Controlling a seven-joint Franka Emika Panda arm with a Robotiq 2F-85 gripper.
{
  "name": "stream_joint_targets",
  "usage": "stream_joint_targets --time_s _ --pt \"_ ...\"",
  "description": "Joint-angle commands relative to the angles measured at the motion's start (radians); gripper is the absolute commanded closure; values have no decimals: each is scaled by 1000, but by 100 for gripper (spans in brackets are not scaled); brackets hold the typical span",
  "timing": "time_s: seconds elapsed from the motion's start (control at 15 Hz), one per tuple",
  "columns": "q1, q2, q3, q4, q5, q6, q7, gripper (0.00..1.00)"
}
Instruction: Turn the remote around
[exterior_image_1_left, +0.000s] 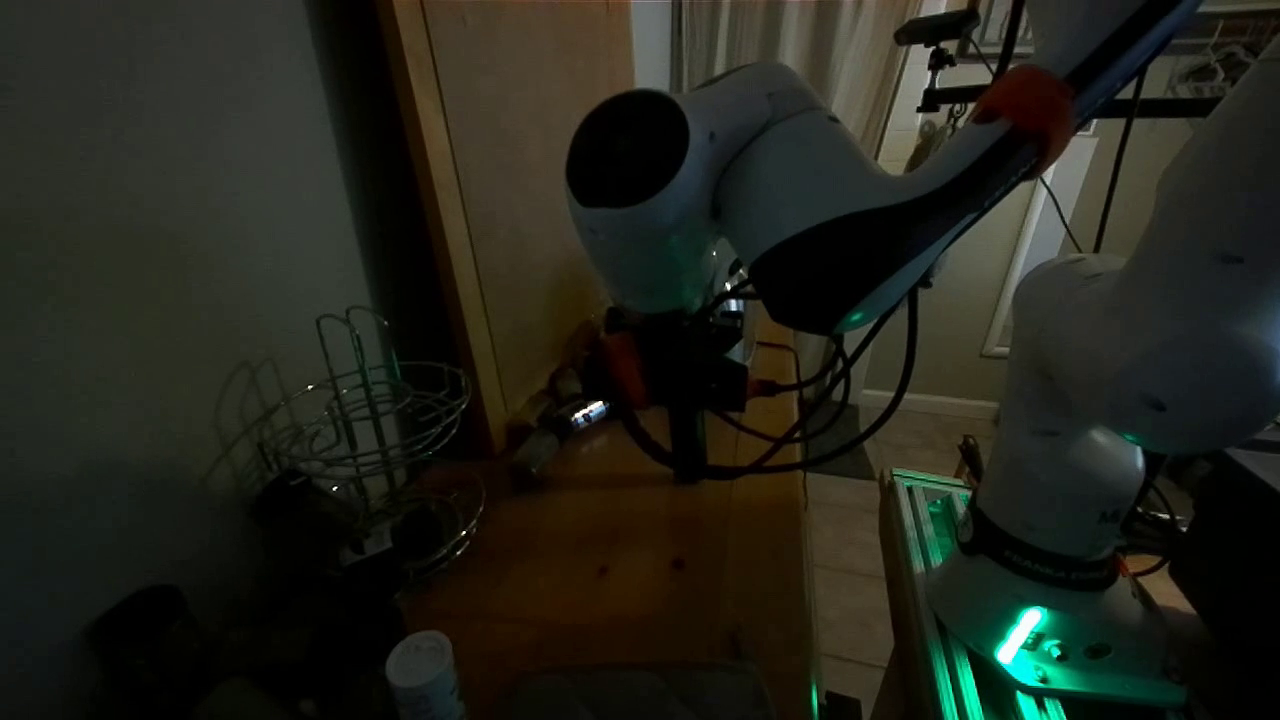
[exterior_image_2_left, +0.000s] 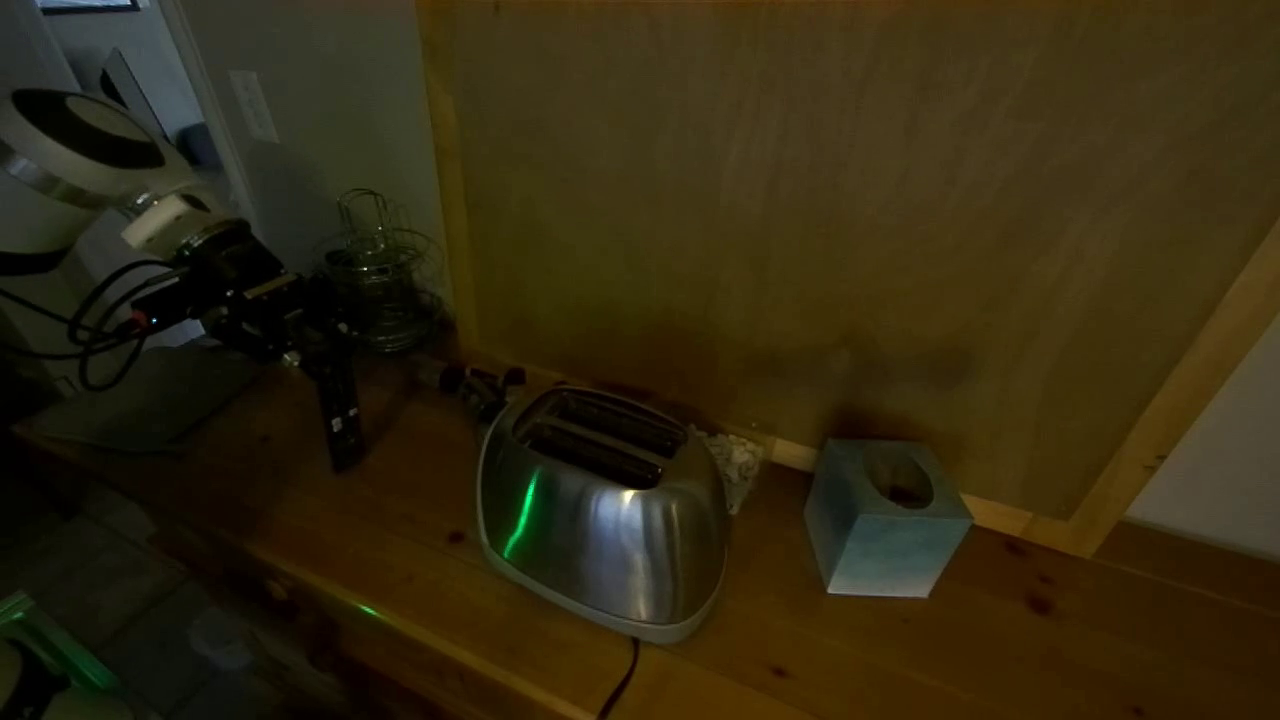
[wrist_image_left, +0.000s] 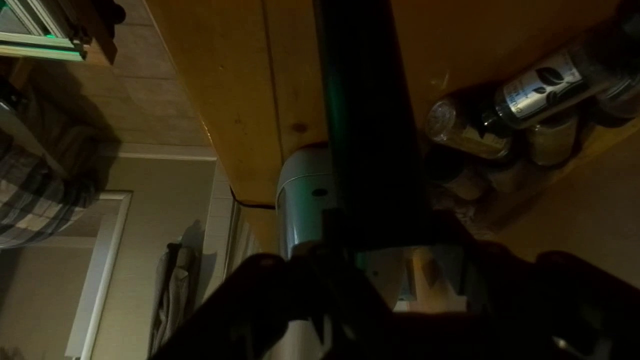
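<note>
The remote is a long dark bar (wrist_image_left: 370, 115) that runs away from my gripper (wrist_image_left: 387, 232) in the wrist view. The gripper is shut on one end of it. In an exterior view the remote (exterior_image_2_left: 340, 415) hangs down from the gripper (exterior_image_2_left: 305, 330), slightly tilted, with small light marks on its side. In an exterior view the remote (exterior_image_1_left: 687, 440) points down below the gripper (exterior_image_1_left: 690, 385), close to upright. Its lower end is close over the wooden counter (exterior_image_1_left: 620, 580); I cannot tell if it touches. The fingertips are very dark, and the gripped end is hidden.
A metal toaster (exterior_image_2_left: 610, 540) stands near the gripper, with a tissue box (exterior_image_2_left: 885, 520) beyond. Bottles and jars (wrist_image_left: 540, 90) lie by the wooden panel (exterior_image_2_left: 800, 200). A wire rack (exterior_image_1_left: 370, 420) and a white canister (exterior_image_1_left: 422, 670) stand on the counter. A cloth (exterior_image_2_left: 150, 395) lies there too.
</note>
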Motion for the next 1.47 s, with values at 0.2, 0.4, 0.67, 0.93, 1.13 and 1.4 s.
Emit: stream_joint_targets --time_s 0.2,0.4,0.67,0.93,1.13,1.4 --pt "71 -19 -91 -42 -34 23 18 76" --pt "85 -39 -110 -55 -37 28 15 76" --pt "101 -43 -104 -48 -49 12 20 76" --pt "116 -24 -75 -20 -101 -29 41 76" --pt "125 22 -64 -7 -144 -47 46 76" --pt "140 85 -54 22 -205 -91 58 76"
